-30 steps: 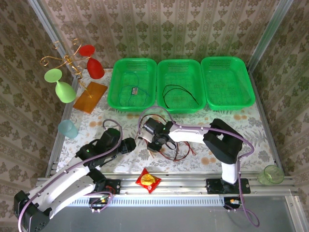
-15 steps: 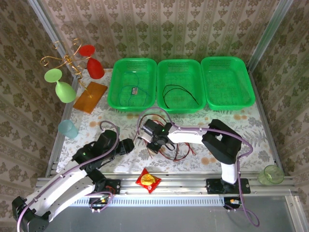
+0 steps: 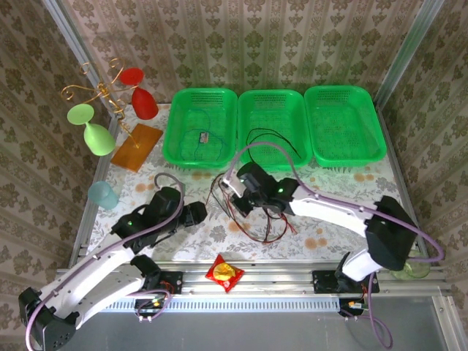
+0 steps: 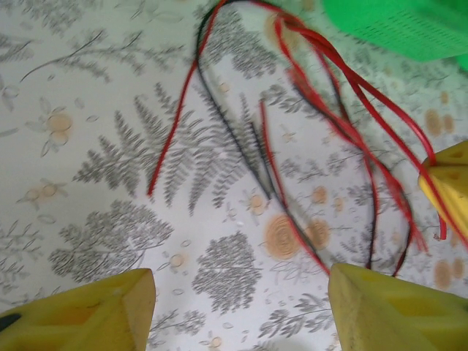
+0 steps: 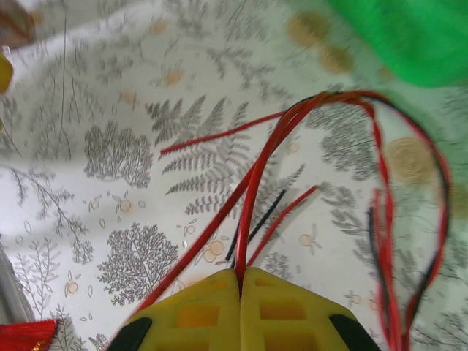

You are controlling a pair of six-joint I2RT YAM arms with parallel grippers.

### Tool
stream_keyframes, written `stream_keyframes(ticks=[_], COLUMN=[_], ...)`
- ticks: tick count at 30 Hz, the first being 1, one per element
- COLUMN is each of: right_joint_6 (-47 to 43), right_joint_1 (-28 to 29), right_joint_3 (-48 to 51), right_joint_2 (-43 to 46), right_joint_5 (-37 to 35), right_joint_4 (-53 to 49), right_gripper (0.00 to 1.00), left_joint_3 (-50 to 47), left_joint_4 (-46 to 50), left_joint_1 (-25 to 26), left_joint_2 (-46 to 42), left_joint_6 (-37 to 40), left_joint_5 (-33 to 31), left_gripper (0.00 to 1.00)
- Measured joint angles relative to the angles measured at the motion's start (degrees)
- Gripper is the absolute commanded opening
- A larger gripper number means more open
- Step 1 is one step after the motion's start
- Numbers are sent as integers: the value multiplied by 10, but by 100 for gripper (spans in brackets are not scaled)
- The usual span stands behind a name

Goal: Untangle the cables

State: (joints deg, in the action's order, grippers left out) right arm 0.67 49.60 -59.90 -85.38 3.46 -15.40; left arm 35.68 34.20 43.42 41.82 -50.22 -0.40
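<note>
A tangle of red and black cables [image 3: 268, 225] lies on the patterned table [image 3: 183, 241] in front of the baskets. My right gripper [image 3: 234, 199] is shut on one red cable [image 5: 272, 150] of the tangle, which runs straight out from between its closed fingertips [image 5: 240, 276]; a short black strand [image 5: 256, 227] lies beside it. My left gripper [image 3: 199, 213] hovers just left of the tangle, open, with bare cloth between its yellow fingers [image 4: 95, 311]. In the left wrist view the red loops [image 4: 351, 117] and a black strand [image 4: 234, 142] lie ahead of it.
Three green baskets [image 3: 170, 139] line the back; the left one holds a thin blue-green cable [image 3: 196, 150], the middle one a black cable [image 3: 272, 136]. A snack packet [image 3: 224, 273] lies by the front rail, a blue cup [image 3: 102, 194] left, a green cup [image 3: 411, 265] right, an orange tray [image 3: 137, 146].
My right gripper has closed on the red cable and moved back towards the baskets, drawing the loop up, while its elbow swung right. The left arm shifted slightly.
</note>
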Motion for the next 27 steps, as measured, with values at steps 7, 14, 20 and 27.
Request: stream_keyframes(ticks=[7, 14, 20, 27], right_joint_6=[36, 52, 58, 68], right_joint_1=[-67, -98, -102, -102], right_joint_3=[35, 42, 51, 54], right_joint_2=[103, 139, 144, 148], right_joint_5=[37, 73, 90, 95], right_joint_4=[26, 35, 36, 39], right_gripper=[0, 0, 0, 0], left_joint_3=[50, 71, 106, 113], left_joint_4=[-46, -123, -182, -327], left_joint_1=[12, 28, 42, 54], left_joint_2=[42, 103, 160, 212], left_joint_6=[7, 9, 10, -28], left_joint_5=[23, 65, 99, 151], left_gripper=[64, 63, 62, 51])
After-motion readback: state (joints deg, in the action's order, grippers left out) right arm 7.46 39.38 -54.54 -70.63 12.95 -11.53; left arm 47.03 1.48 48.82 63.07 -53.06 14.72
